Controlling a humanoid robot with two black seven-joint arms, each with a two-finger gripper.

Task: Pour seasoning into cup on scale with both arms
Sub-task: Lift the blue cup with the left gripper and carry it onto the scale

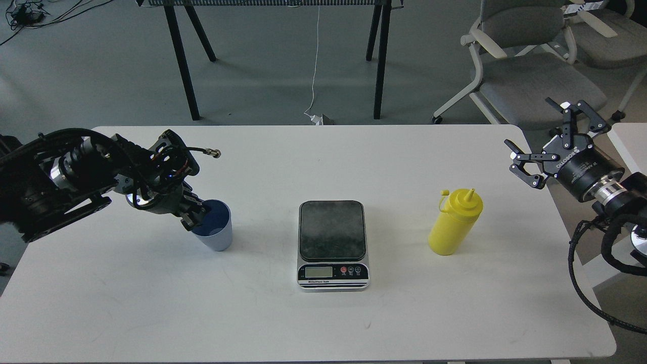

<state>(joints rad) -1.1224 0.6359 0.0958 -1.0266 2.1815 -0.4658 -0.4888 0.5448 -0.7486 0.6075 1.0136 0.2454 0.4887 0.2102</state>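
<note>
The pale blue-grey cup [217,233] stands on the white table [323,323], left of the scale. My left gripper [194,214] sits at the cup's left rim, one finger inside and one outside, closed on the rim. The scale [331,230] is at the table's middle, its dark platform bare. The yellow seasoning bottle [453,225] stands upright to the right of the scale, its cap hanging at the left of the nozzle. My right gripper [537,126] is wide open and empty, in the air up and to the right of the bottle, beyond the table's right edge.
Grey office chairs [525,60] stand beyond the table's far right corner. Black trestle legs [182,65] and a white cable [314,60] are on the floor behind the table. A second white surface [627,139] shows at the right edge.
</note>
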